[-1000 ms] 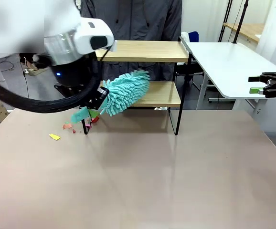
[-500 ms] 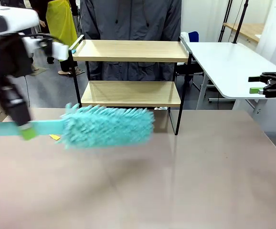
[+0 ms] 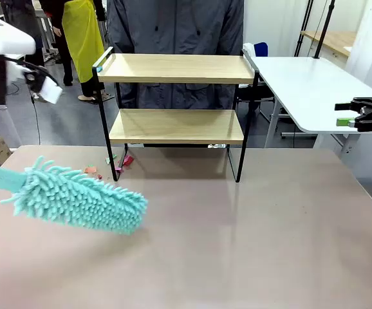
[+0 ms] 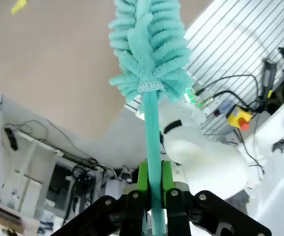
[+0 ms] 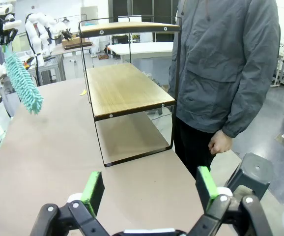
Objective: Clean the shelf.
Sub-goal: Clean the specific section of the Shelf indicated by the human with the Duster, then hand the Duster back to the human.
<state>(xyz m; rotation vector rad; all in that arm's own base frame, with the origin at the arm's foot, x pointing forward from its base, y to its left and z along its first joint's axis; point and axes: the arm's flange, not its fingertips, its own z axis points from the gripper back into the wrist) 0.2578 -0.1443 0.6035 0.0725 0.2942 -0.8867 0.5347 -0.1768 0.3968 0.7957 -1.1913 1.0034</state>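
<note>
Left pincer (image 4: 152,199) clamps teal duster (image 4: 149,49) handle above tabletop (image 4: 58,73).

Left claw (image 4: 150,196) clamped tight; right claw (image 5: 147,189) wide apart, level.

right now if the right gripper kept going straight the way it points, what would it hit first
Most likely the shelf: the open right gripper points across bare tabletop toward its near end. Depth is unclear, and the person stands just beside that line.

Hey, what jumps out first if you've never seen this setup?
The fluffy teal duster over the beige table's left side, its handle clamped in the left gripper. Behind it stands the two-tier wooden shelf, with coloured scraps by its left leg.
</note>
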